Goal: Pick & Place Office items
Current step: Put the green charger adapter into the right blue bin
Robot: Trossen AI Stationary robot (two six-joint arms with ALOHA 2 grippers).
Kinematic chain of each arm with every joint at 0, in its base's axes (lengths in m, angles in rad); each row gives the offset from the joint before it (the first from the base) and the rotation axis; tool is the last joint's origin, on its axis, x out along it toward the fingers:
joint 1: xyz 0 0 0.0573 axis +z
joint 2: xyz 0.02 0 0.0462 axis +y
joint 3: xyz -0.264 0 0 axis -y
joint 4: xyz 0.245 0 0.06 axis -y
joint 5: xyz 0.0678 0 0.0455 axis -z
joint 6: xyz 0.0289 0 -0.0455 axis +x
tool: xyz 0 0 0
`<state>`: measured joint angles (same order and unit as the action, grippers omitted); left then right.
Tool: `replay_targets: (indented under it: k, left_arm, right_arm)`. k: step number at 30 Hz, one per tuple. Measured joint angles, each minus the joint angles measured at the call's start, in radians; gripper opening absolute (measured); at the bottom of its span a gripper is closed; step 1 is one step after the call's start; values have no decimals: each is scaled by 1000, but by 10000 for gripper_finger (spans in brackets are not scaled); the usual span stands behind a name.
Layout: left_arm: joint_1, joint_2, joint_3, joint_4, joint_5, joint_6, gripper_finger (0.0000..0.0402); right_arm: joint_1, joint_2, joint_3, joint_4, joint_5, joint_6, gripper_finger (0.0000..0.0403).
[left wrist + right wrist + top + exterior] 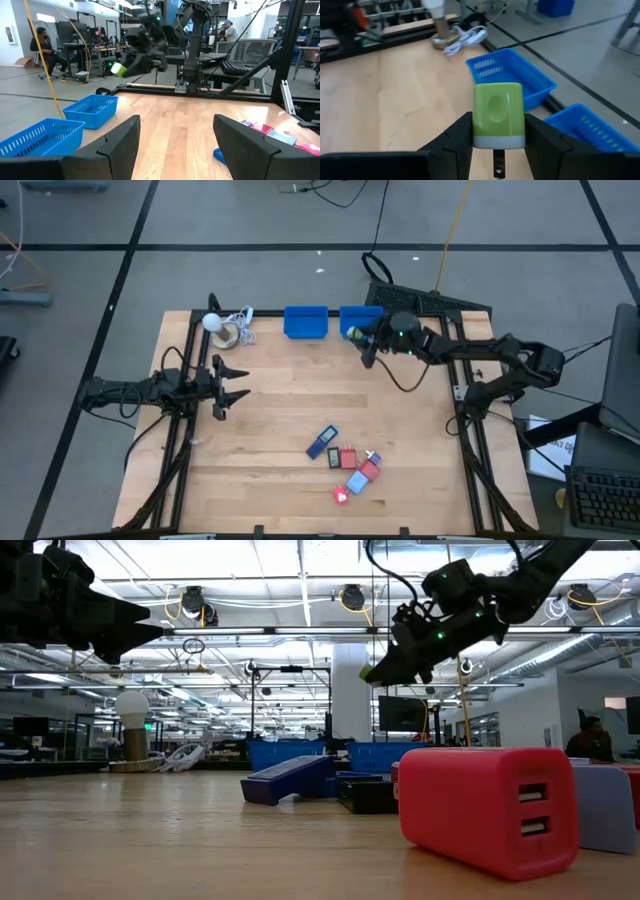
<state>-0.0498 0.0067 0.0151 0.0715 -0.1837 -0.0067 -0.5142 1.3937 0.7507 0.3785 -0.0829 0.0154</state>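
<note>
High view, from left to right: the left arm lies stretched across the table's left side, its gripper [232,385] level above the bare wood, fingers spread apart and holding nothing. Behind it, at the far edge, stands a white ball [212,322] with its coiled cord. Next along that edge sit two blue bins, the left bin [306,322] and the right bin [359,316]. The right arm reaches in from the right side, elbow bent, and its gripper [357,333] hangs in the air at the right bin's near edge, fingers clamped on a green-and-white block [498,116]. The other office items lie in a loose cluster [347,466] near the table's front edge: dark blue rectangles, red blocks, a light blue block.
</note>
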Motion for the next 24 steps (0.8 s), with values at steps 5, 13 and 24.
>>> replay_targets:
  k: [5,13,24]
  left_arm:
    - [0,0,0,0,0,0,255]
    - [0,0,0,0,0,1,255]
    - [0,0,0,0,0,1,255]
  right_arm:
    - [-58,0,71,-76,0,2,133]
    - [-103,103,157,-119,-1,-12,133]
    - [-238,249,194,-193,8,6,133]
